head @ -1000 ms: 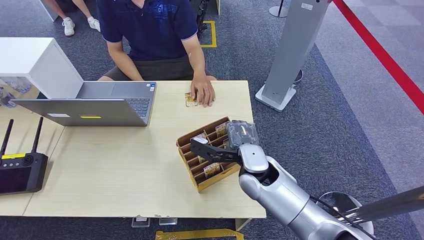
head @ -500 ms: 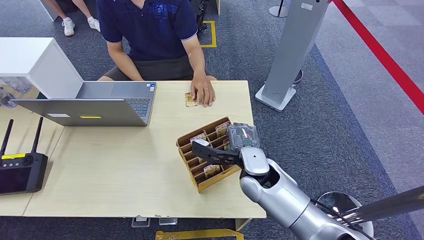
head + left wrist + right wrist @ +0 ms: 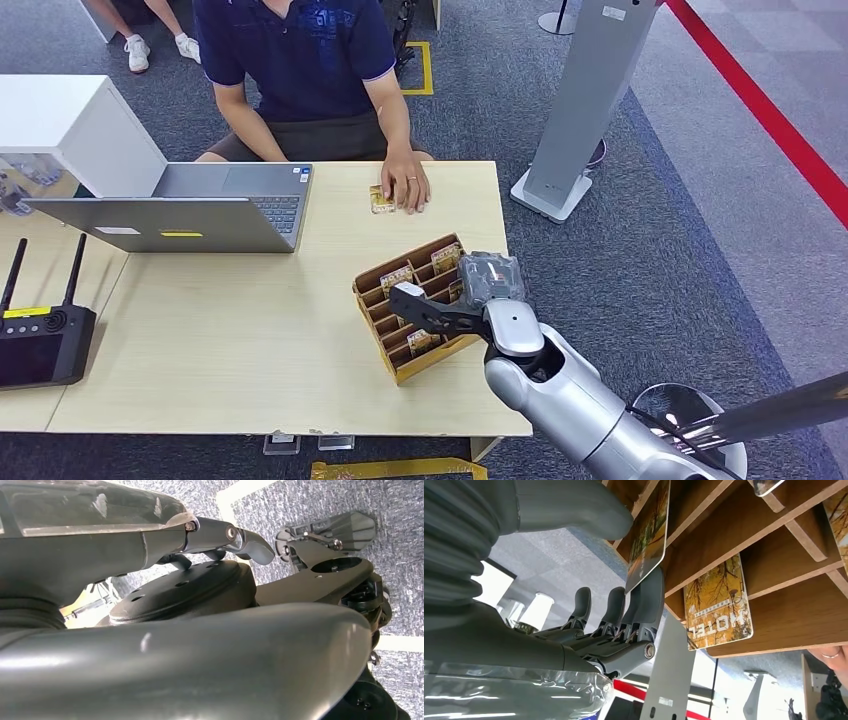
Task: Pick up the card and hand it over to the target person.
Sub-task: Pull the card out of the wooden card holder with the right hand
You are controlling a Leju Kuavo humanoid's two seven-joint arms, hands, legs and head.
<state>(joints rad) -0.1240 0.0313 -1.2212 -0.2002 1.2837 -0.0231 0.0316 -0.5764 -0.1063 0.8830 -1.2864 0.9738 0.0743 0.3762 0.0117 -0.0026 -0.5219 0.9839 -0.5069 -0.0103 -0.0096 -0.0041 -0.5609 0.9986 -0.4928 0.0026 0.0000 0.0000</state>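
Fingers [image 3: 644,600] of our right hand [image 3: 470,290], w/ the thumb [image 3: 574,505] opposite, are still open around the edge of one card [image 3: 649,535]: thumb to one side, dark fingers to the other, so the card is not yet pinched. In the right wrist view the card stands partly in a slot of the wooden card rack [image 3: 744,535], not yet clear of it. A second card [image 3: 716,602], printed "HOTEL", lies in the adjacent slot.

Head view: the rack [image 3: 400,365] sits on the bench [image 3: 200,340] near its right edge, w/ our right hand over its right side and middle. The person [image 3: 300,60] sits at the far side, one hand [image 3: 408,188] flat on the bench beside another small card [image 3: 380,198]. A laptop [image 3: 180,210] stands to the left, approx. between us and the person, and a black radio unit [image 3: 40,345] is at the bench's left edge.

Left hand [image 3: 280,545]: seen in the left wrist view above carpet; fingers apart, nothing in them.

Handling, as we judge it: the card looks thin, stiff, light and glossy, i.e. likely slippery. A pinch on the flat faces near the exposed edge suits it. We would pull along the slot, not across, since a sideways tug could jam it vs. the divider or drag the light rack. Grip should be firm enough to stop slip; the card is probably not fragile but could bend.
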